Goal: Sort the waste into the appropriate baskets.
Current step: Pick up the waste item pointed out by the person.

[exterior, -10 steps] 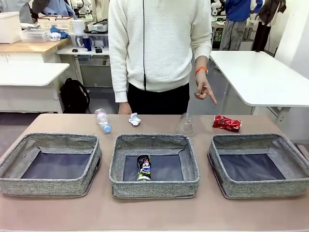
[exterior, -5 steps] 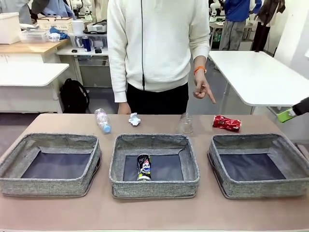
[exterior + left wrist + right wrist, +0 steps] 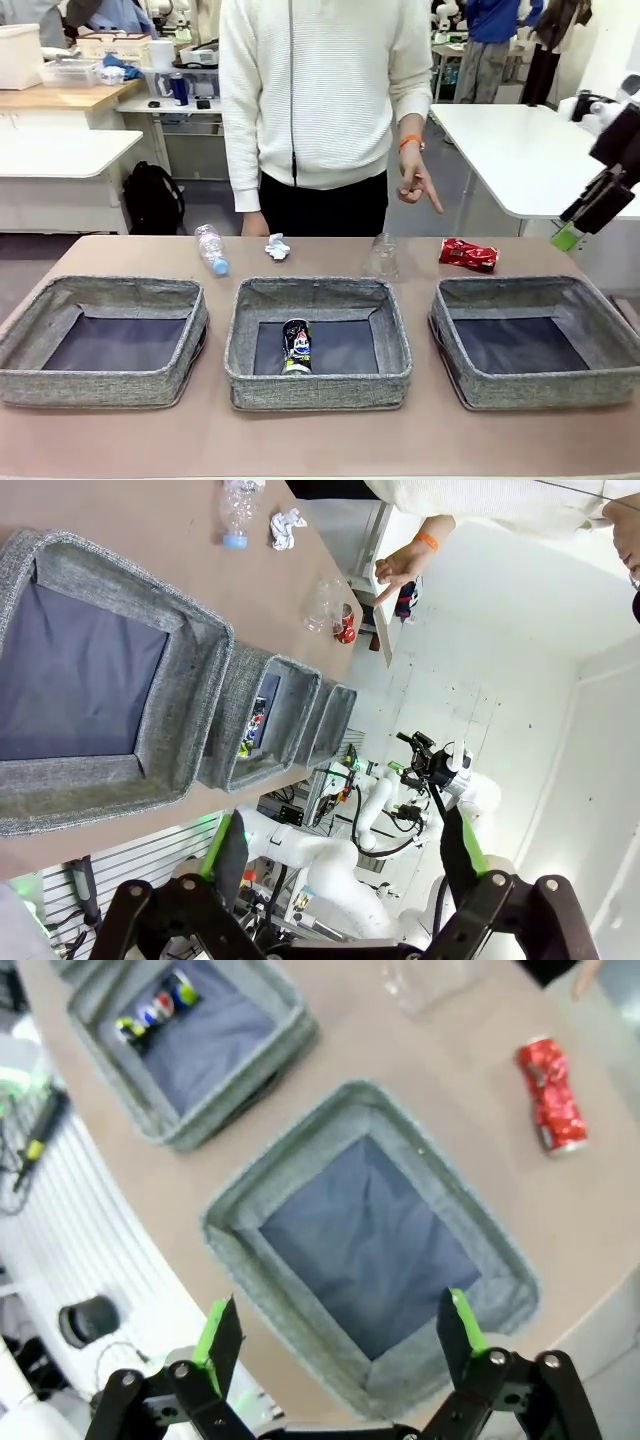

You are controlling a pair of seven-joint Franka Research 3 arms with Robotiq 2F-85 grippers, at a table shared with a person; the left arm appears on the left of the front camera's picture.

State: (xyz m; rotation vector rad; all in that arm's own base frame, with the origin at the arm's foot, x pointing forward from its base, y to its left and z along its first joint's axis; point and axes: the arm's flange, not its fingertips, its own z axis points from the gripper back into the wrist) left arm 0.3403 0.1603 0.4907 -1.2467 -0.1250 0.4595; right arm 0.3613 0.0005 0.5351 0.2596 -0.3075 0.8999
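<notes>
Three grey woven baskets with dark grey-blue floors sit in a row on the counter (image 3: 320,440). The crushed dark can (image 3: 296,346), black with blue, white and yellow-green print, lies in the middle basket (image 3: 318,388), toward 7 o'clock on its floor. The other waste lies on the counter beyond the far rims. A clear plastic bottle (image 3: 212,250) lies on its side at 1 o'clock from the left basket (image 3: 100,385), its blue cap toward the near side. A crumpled white paper wad (image 3: 277,247) is at 11 o'clock from the middle basket and a clear plastic cup (image 3: 383,257) at 1 o'clock. The crushed red can (image 3: 468,255), flattened and lying crosswise, is at 11 o'clock from the right basket (image 3: 540,390).

The right tool (image 3: 572,232) hangs in the air at 1 o'clock from the right basket, jaws spread and holding nothing. The left tool (image 3: 343,850) is likewise spread wide and bare. The person's hand (image 3: 417,185) points a finger downward above the far edge.
</notes>
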